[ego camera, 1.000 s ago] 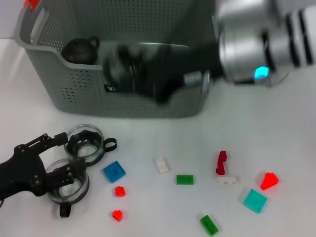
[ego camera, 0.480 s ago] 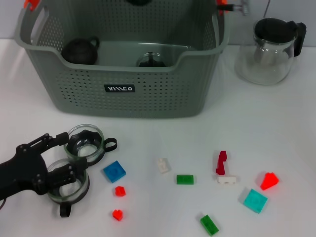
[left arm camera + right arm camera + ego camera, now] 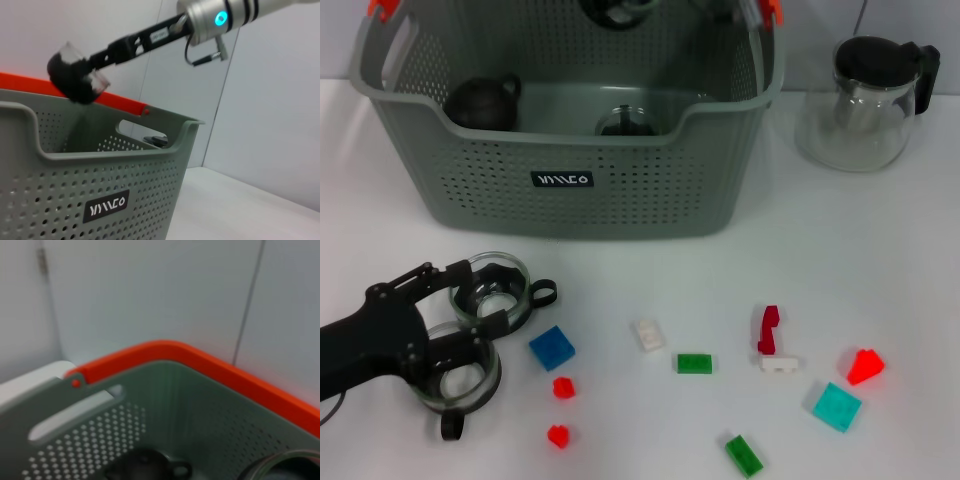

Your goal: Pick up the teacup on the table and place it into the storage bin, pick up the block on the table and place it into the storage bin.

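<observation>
Two teacups (image 3: 480,325) sit under the left gripper (image 3: 445,320), its fingers spread, shifted slightly forward. The right gripper (image 3: 75,80) now pinches a teacup above the storage bin (image 3: 570,180).

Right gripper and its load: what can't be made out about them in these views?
- Left wrist view: the right gripper holds a teacup, but the cup is blurred, so its handle and rim are unreadable.
- Head view: both are cut off by the top edge, above the storage bin.
- Right wrist view: its own fingers are out of frame; only the teacup's rim shows.
</observation>
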Controlling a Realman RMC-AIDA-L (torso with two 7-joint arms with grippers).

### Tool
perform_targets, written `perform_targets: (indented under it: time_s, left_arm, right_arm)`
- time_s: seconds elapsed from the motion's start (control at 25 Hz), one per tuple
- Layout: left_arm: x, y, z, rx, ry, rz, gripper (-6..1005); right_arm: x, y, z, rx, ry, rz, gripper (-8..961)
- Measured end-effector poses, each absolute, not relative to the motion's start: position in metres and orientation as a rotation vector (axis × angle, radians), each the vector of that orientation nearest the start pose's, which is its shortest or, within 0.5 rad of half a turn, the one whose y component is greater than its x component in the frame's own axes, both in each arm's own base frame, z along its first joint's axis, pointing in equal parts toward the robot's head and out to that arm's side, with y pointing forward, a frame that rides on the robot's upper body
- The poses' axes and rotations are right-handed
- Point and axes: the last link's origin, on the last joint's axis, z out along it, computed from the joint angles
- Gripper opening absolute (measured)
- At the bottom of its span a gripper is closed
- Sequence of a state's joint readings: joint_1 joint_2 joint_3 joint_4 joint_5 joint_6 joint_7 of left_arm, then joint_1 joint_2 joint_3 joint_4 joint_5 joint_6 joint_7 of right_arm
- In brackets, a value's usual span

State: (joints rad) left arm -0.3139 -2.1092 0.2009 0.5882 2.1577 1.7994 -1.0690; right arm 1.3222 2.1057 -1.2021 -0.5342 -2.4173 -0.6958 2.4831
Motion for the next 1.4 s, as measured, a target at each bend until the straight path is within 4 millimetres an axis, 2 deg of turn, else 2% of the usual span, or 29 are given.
perform_targets:
  time_s: [0.24, 0.56, 1.4]
  left_arm:
    - [-0.331, 0.239, 0.017, -2.440, -0.666, -0.901, 864]
    - [-0.331, 0.240, 0.016, -2.441, -0.668, -0.898, 853]
    - [-0.330, 0.244, 0.013, -2.440, -0.673, -0.889, 850]
  right_arm:
    - [0.025, 0.494, -0.083, -2.411, 0.634, 0.135, 58]
    - [0.039, 0.490, -0.094, -2.415, 0.642, 0.119, 64]
    - [0.054, 0.484, -0.100, -2.429, 0.674, 0.063, 82]
